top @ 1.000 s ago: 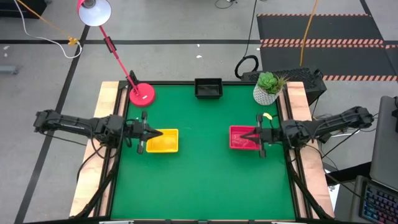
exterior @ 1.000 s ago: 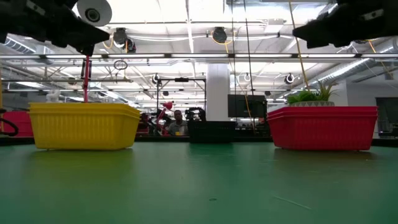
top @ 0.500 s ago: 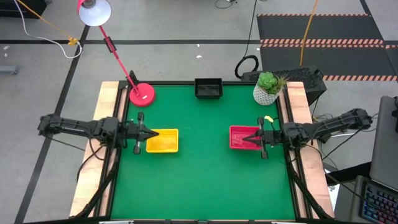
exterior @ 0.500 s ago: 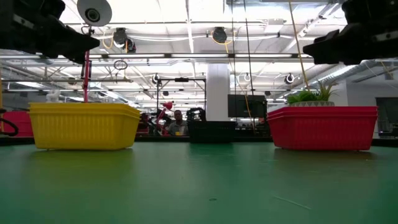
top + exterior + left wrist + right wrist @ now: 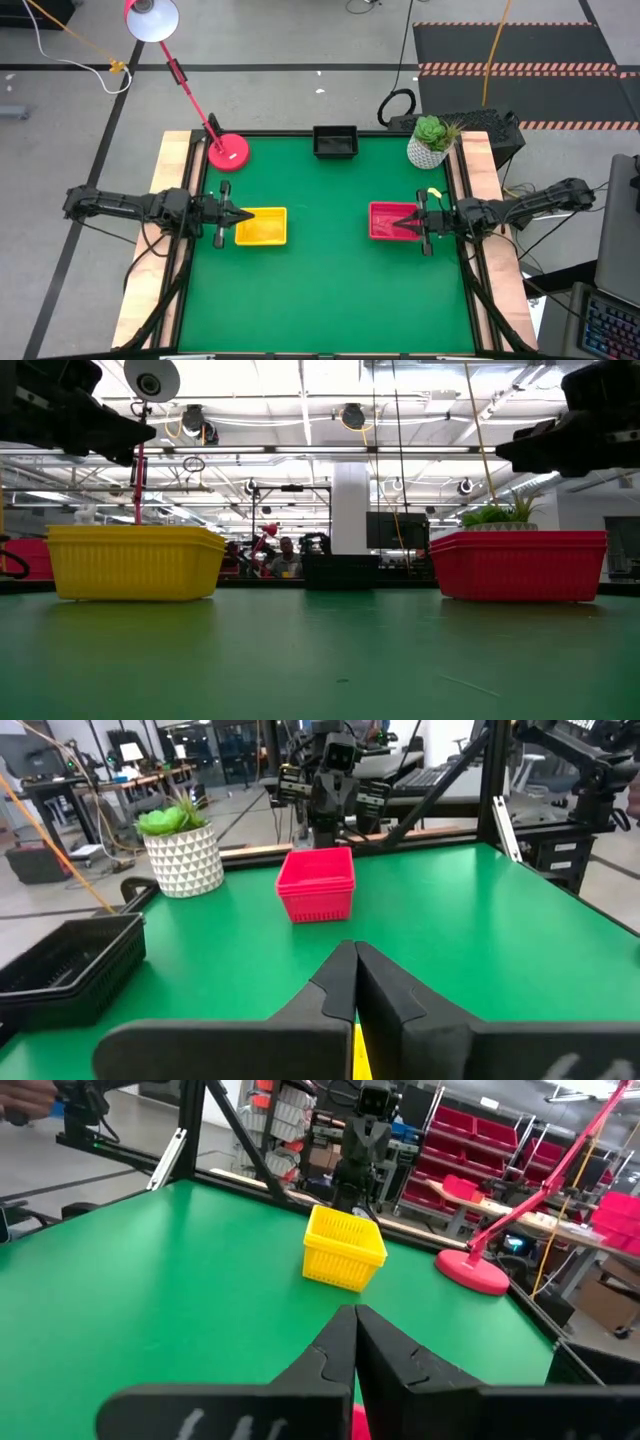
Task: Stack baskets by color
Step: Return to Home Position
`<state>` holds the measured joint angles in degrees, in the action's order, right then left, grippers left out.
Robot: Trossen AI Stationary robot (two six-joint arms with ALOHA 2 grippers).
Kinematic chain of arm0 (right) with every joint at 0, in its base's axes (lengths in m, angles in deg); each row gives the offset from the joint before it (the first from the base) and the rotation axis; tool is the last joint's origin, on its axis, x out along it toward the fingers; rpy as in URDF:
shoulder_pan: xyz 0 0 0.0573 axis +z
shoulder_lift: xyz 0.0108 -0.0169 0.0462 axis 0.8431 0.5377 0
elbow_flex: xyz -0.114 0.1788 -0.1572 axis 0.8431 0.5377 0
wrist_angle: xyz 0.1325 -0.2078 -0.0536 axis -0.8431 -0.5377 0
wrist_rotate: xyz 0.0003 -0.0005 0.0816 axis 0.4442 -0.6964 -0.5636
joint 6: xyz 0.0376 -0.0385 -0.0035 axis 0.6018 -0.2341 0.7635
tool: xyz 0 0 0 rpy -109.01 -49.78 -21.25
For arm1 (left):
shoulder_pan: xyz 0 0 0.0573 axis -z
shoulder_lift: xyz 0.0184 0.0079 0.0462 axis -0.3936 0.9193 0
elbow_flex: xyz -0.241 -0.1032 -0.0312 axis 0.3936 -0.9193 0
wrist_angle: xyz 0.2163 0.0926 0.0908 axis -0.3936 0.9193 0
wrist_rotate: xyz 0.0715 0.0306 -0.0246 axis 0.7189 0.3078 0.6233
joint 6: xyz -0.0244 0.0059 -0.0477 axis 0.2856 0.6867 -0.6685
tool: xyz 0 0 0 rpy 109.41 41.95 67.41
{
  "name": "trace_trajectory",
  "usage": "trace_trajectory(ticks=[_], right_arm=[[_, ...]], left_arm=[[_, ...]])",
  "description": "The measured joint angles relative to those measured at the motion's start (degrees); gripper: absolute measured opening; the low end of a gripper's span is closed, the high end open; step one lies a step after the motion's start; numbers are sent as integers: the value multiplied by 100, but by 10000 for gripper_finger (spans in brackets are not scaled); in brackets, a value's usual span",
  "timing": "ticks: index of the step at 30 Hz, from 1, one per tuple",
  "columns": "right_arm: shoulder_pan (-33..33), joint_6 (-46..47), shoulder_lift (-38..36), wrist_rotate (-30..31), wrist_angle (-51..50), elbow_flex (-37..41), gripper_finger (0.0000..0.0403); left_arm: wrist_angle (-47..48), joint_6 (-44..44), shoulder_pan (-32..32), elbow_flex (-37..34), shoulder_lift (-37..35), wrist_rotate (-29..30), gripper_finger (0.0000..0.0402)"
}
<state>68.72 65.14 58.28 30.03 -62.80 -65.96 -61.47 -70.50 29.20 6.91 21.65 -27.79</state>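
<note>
A yellow basket [image 5: 262, 227] stands on the green table at the left, and a red basket [image 5: 388, 221] at the right. A black basket [image 5: 335, 141] sits at the middle of the far edge. My left gripper [image 5: 248, 214] is shut and points level over the yellow basket's left end, well above its rim [image 5: 135, 532]. My right gripper [image 5: 398, 222] is also shut and level, hovering over the red basket's right part, clear of its rim [image 5: 520, 537]. Each wrist view shows the far basket: the red basket [image 5: 316, 883] and the yellow basket [image 5: 343, 1248].
A white plant pot [image 5: 430, 143] stands at the far right corner. A red lamp's base [image 5: 228, 151] sits at the far left, its arm slanting up over the floor. The green mat between the two baskets and toward the near edge is bare.
Both grippers have sunk a little toward the baskets and drawn back. The left has gone toward the table's left edge and the right toward its right edge. Both stayed shut and level. The baskets have not moved.
</note>
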Motion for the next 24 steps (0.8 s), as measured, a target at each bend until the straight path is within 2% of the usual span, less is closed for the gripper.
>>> trace_trajectory(ticks=[5,12,18,24], right_arm=[[-2,0,-185,291,9,44,0],[-2,18,-604,284,-55,54,0],[-2,224,-1166,94,-480,62,0],[-46,261,-1818,107,-1234,69,0]], left_arm=[[0,0,0,0,1,0,10],[0,-4,0,0,0,2,3],[4,-42,0,0,0,2,15],[4,-42,0,0,0,2,3]])
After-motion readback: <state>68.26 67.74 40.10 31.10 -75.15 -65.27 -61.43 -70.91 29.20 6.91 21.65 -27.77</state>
